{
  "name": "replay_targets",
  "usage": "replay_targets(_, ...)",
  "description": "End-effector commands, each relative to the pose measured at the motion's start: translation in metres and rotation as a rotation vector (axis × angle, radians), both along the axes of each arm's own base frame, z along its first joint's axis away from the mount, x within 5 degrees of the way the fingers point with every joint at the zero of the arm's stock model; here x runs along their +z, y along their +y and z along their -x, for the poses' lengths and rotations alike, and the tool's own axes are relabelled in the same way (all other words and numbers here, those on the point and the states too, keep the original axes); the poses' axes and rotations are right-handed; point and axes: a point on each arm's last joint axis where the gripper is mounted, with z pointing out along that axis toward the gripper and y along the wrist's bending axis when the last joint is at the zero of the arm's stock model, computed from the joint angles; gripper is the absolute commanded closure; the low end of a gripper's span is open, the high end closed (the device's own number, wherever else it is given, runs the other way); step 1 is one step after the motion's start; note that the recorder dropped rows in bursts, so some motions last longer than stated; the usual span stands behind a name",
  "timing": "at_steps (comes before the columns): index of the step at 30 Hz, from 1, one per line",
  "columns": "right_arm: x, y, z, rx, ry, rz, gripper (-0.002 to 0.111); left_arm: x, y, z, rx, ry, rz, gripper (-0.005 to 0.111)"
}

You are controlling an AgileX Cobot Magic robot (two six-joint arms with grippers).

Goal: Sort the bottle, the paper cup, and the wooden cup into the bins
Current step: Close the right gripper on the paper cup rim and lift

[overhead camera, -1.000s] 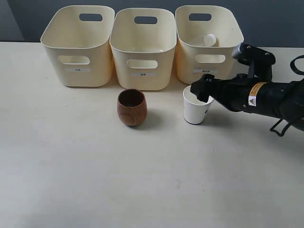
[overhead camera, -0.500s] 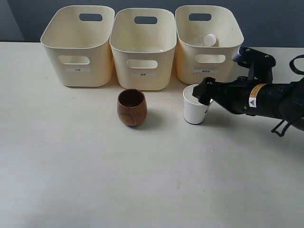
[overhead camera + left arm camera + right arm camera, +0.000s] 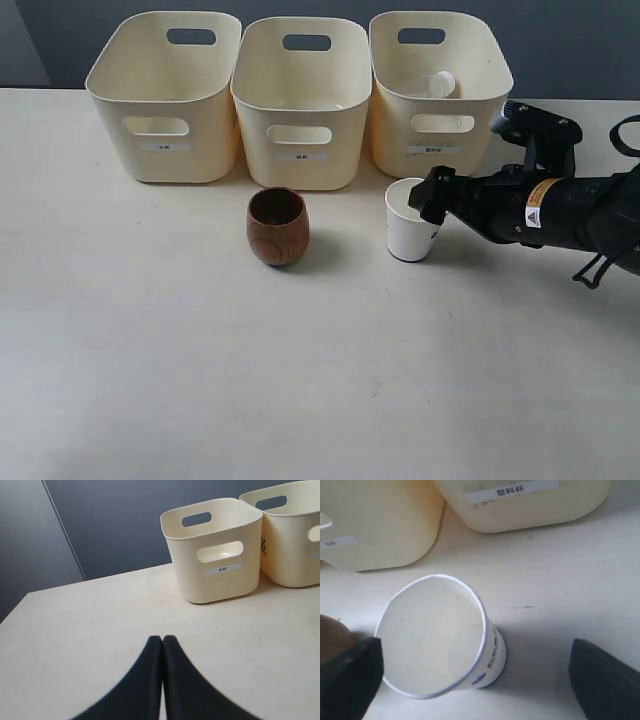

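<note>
R hand [image 3: 432, 196] hovers at the paper cup [image 3: 411, 233], fingers spread wide w/ the cup between them, upright on the table [image 3: 300, 380]. L hand [image 3: 162, 645] is pinched closed, holding nothing. Wooden cup [image 3: 277, 226] stands in front of the middle bin [image 3: 302, 100]; bottle [image 3: 441, 84] lies in the right bin [image 3: 437, 90]. Left bin [image 3: 165, 95] sits alongside.
</note>
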Motion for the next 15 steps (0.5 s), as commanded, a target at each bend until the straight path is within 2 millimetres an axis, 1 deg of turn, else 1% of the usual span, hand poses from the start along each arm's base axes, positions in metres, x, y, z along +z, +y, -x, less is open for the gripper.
replay_targets(1,0.0010,-0.0005,-0.0014,-0.005,-0.003,-0.002,0.014,0.0001,-0.0002,0.0003,-0.003,-0.007,0.002,0.107)
replay_targets(11,0.0010,-0.0010,-0.0017,-0.020,0.001,-0.009,0.014,0.0003,-0.0002,0.0002,-0.003,-0.009,0.002,0.107)
replay_targets(15,-0.0042,-0.0002,-0.0060,-0.023,0.017,0.000,0.014,0.0003,-0.0002,0.0002,-0.003,-0.009,0.002,0.107)
